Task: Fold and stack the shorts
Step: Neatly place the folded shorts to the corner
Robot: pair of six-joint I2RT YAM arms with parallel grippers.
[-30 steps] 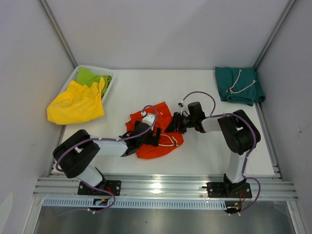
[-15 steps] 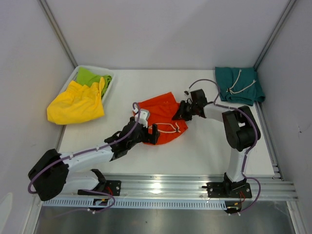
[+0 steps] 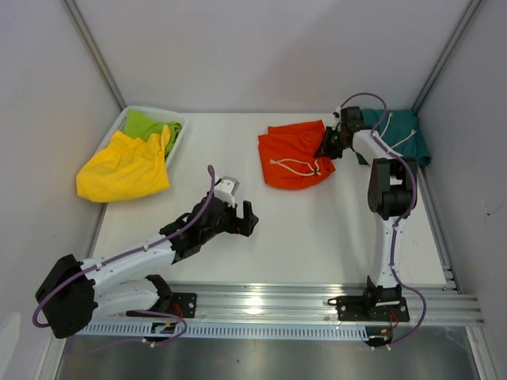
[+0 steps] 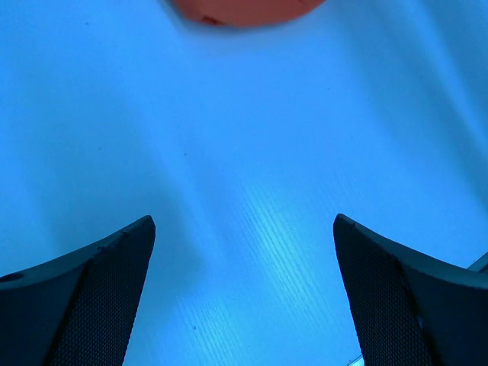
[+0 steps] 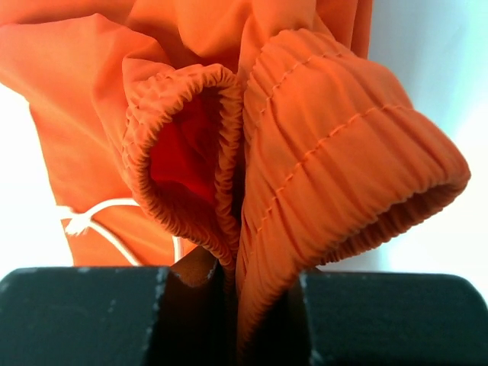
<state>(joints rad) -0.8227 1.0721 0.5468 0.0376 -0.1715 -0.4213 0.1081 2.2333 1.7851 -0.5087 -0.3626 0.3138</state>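
Observation:
The orange shorts [image 3: 295, 155] lie mostly flat on the table at the back, right of the middle, their white drawstring on top. My right gripper [image 3: 327, 145] is shut on their right edge; the right wrist view shows the elastic waistband [image 5: 305, 152] pinched between the jaws. The teal shorts [image 3: 396, 136] lie folded at the back right corner, just right of that gripper. My left gripper [image 3: 246, 218] is open and empty over bare table near the middle front; in the left wrist view [image 4: 244, 252] only a sliver of the orange shorts [image 4: 244, 9] shows at the top.
A white tray [image 3: 125, 116] at the back left holds lime-green shorts [image 3: 149, 127]. Yellow shorts [image 3: 123, 168] drape over its front onto the table. Grey walls close in on three sides, and an aluminium rail [image 3: 261, 301] runs along the front.
My right gripper has dragged the orange shorts from the table's middle to the back right, beside the teal pair. My left gripper has let go of them and drawn back, open.

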